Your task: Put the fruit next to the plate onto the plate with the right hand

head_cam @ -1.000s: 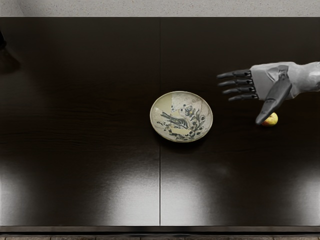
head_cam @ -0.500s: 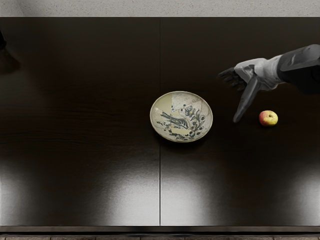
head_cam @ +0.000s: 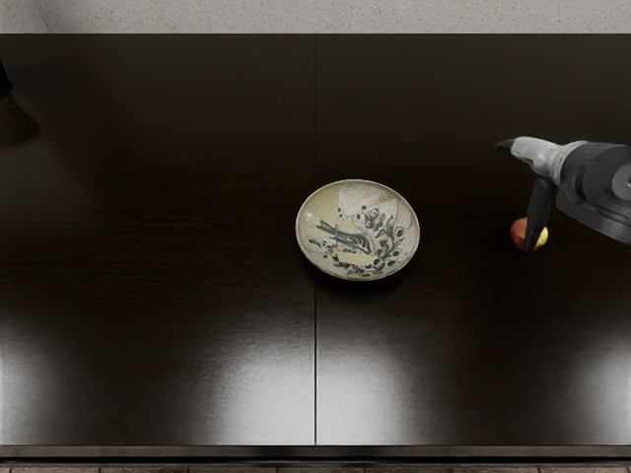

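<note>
Fruit (head_cam: 517, 234): lies on the table (head_cam: 177, 296), well right of the plate (head_cam: 302, 229), not yet on it.
Right hand (head_cam: 544, 169): directly over the fruit, a dark part of it crossing the fruit's right side; open or closed cannot be told.
Risk 1: the round fruit probably rolls away if the hand comes down off-centre.
Risk 2: a loose grasp could drop it short of the rim during the leftward carry.

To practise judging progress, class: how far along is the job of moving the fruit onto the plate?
Done: nothing yet; the plate holds nothing. In hand: the right hand is at the fruit beside the plate, partly covering it; whether it grips cannot be told. Left: lift, carry over and set the fruit on the plate.
</note>
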`<move>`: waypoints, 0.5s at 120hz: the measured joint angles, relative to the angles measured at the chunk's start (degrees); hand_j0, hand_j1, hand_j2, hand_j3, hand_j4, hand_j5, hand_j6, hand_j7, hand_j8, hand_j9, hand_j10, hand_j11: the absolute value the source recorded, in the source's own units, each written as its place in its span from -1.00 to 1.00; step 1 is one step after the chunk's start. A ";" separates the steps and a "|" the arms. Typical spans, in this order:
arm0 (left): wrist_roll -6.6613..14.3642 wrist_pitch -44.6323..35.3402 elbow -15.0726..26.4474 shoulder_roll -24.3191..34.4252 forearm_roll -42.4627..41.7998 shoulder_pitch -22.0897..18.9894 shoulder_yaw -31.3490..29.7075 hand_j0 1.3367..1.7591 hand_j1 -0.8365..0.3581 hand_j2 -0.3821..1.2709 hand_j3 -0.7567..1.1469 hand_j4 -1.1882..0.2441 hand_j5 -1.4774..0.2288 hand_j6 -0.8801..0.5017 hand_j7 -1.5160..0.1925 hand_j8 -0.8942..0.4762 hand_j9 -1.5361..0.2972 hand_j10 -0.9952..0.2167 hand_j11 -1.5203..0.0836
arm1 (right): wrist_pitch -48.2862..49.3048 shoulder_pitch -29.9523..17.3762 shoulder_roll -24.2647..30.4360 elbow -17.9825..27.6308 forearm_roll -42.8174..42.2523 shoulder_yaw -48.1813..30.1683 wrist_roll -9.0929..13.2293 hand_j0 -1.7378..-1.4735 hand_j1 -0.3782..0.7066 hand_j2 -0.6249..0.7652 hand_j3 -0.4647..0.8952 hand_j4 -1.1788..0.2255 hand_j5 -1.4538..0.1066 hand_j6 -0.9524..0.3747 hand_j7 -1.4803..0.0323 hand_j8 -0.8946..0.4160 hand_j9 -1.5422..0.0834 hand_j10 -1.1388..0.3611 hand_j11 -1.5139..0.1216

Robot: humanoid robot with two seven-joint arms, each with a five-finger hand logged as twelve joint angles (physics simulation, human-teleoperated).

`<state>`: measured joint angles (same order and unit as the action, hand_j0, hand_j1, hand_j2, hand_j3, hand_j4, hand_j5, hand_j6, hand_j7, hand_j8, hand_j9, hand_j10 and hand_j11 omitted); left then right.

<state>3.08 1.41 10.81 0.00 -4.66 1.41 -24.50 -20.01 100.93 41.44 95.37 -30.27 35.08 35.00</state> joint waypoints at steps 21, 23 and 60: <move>0.00 0.00 0.05 0.00 0.00 0.09 -0.08 0.52 0.52 -0.48 -0.21 0.34 0.38 -0.06 0.42 -0.03 0.35 0.26 0.52 | -7.74 -0.84 -2.28 0.33 -2.26 5.92 0.00 -0.40 -0.86 -0.11 -0.32 0.62 0.80 0.37 0.89 0.30 0.83 0.46 0.79; 0.00 0.00 0.05 0.00 0.00 0.09 -0.09 0.52 0.52 -0.48 -0.21 0.34 0.38 -0.06 0.42 -0.03 0.35 0.26 0.52 | -8.51 -1.13 -2.52 0.19 -2.48 6.30 0.00 -0.40 -0.86 -0.11 -0.32 0.62 0.80 0.37 0.89 0.30 0.83 0.46 0.79; 0.00 0.00 0.32 0.00 0.00 0.00 -0.18 0.52 0.52 -0.48 -0.21 0.34 0.38 -0.06 0.42 -0.03 0.35 0.26 0.52 | -14.64 -8.59 -5.05 -3.93 -7.00 8.49 0.00 -0.40 -0.72 -0.13 -0.32 0.53 0.69 0.28 0.78 0.21 0.74 0.38 0.69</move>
<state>3.08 1.40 11.14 0.00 -4.66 1.41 -24.68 -34.64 92.34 36.39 91.45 -37.27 43.56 35.00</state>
